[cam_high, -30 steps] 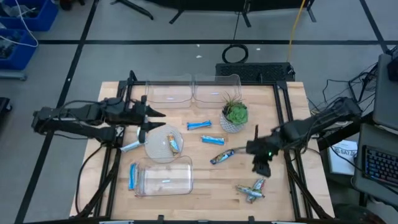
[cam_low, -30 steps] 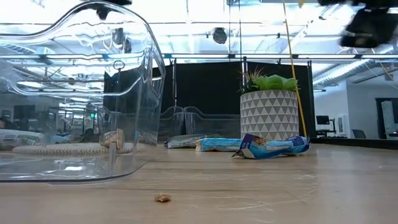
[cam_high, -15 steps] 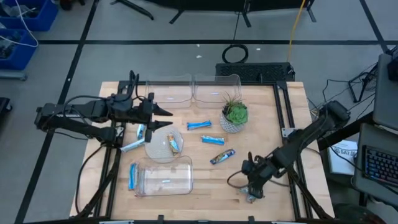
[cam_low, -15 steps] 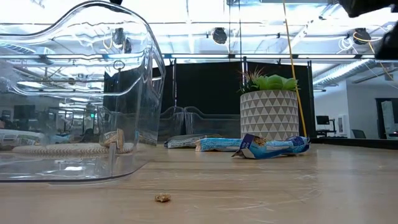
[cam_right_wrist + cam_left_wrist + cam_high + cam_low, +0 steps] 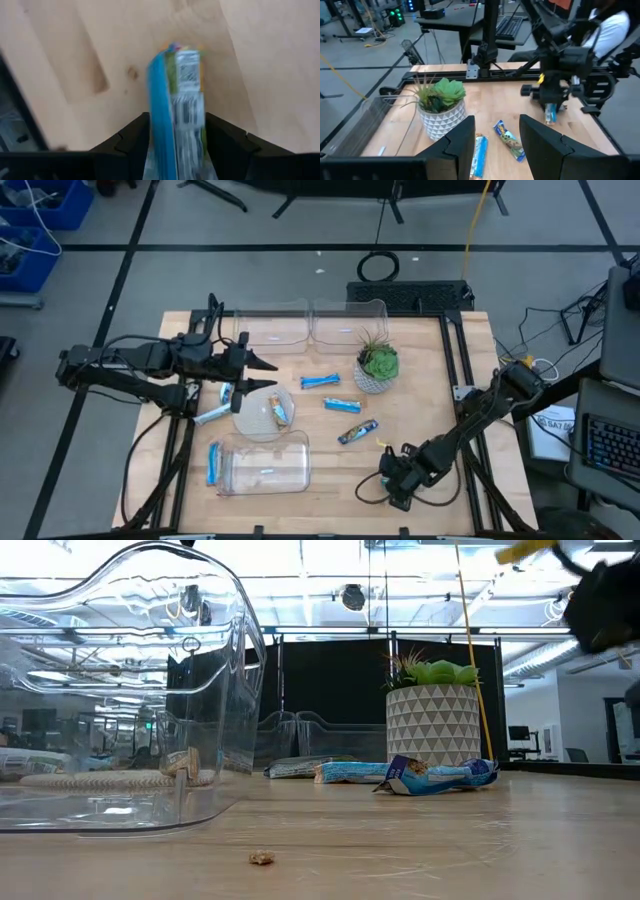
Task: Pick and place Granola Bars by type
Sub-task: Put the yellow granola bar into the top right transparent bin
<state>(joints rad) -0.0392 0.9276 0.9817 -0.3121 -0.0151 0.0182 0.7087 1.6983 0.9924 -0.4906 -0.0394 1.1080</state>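
At far left we see the left arm stretched level over the table's left side; its left gripper point(image 5: 262, 372) hangs spread and empty above the round plate point(image 5: 262, 418). On the pale wood table point(image 5: 330, 460) lie glossy foil granola bars point(image 5: 357, 431), mostly blue, between a clear plastic tub point(image 5: 265, 465) and the potted plant point(image 5: 377, 367). At right, the right arm folds low; its right gripper point(image 5: 176, 145) starts to close around a blue-and-green wrapped bar point(image 5: 179, 107) above the table's near edge.

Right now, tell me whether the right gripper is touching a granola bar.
Not touching yet. The right wrist view shows the granola bar between the still-open right gripper fingers.
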